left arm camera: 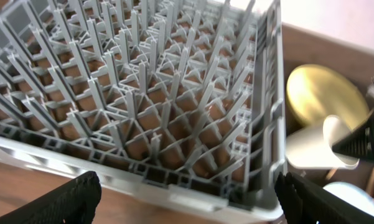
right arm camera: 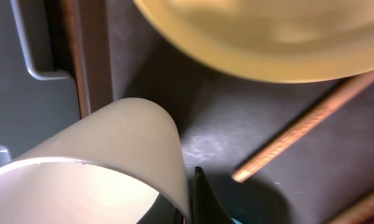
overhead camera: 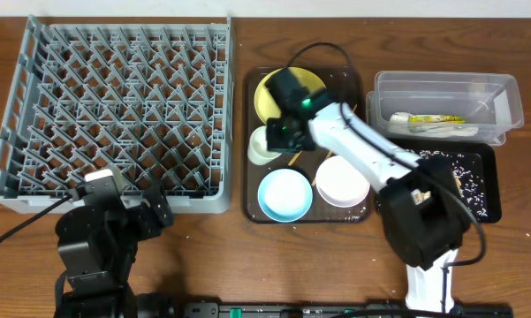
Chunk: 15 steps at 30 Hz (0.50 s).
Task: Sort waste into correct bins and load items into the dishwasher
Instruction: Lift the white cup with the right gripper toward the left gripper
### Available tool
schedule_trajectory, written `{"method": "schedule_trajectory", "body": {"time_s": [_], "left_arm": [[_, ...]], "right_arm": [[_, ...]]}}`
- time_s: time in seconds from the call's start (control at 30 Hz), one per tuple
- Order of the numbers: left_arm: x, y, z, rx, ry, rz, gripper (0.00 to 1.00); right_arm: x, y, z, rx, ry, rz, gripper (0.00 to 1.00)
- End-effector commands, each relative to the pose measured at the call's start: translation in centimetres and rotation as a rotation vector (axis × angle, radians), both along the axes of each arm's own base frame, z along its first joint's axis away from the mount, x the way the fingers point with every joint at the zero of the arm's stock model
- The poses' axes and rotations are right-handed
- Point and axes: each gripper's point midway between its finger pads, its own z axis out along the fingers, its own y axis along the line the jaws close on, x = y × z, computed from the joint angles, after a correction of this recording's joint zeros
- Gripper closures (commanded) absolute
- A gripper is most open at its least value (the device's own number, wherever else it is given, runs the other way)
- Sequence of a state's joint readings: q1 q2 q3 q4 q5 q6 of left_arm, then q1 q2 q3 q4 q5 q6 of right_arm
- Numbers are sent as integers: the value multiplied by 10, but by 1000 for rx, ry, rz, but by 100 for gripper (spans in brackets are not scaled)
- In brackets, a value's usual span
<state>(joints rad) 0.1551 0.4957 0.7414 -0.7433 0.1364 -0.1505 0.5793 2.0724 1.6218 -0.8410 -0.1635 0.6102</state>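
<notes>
My right gripper [overhead camera: 278, 137] [right arm camera: 190, 208] is shut on the rim of the small white cup [overhead camera: 261, 146] [right arm camera: 99, 162], one finger inside the wall and one outside. The cup stands on the brown tray beside the yellow plate [overhead camera: 267, 97] [right arm camera: 267, 31]. A wooden chopstick [right arm camera: 311, 124] lies on the tray to its right. The light blue bowl [overhead camera: 284, 194] and the white bowl [overhead camera: 342, 183] sit at the tray's front. My left gripper [left arm camera: 193, 205] hangs open, holding nothing, at the near edge of the grey dish rack [overhead camera: 115, 106] [left arm camera: 143, 93].
The dark brown tray [overhead camera: 250, 212] lies right of the rack. At the far right, a clear tub [overhead camera: 442, 79] holds a napkin and wrapper [overhead camera: 433, 124]. In front of it a black tray [overhead camera: 488, 208] holds rice-like scraps [overhead camera: 468, 172].
</notes>
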Motion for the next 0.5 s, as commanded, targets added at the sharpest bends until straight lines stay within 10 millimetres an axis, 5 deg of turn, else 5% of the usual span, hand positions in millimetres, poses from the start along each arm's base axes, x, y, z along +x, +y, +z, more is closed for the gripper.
{"method": "schedule_trajectory", "body": {"time_s": [0.0,0.2,0.47], "left_arm": [[3,-2,12,-180,-45,99,7],[15,-18,6,-564,-3,229,7],[53,-82,10,-913,151,-52,7]], "right_arm": [[24,-14,70,156,-108,13,99],[43,-37,132,376,-199,35,99],[36,-26,140,544,-151,134,99]]}}
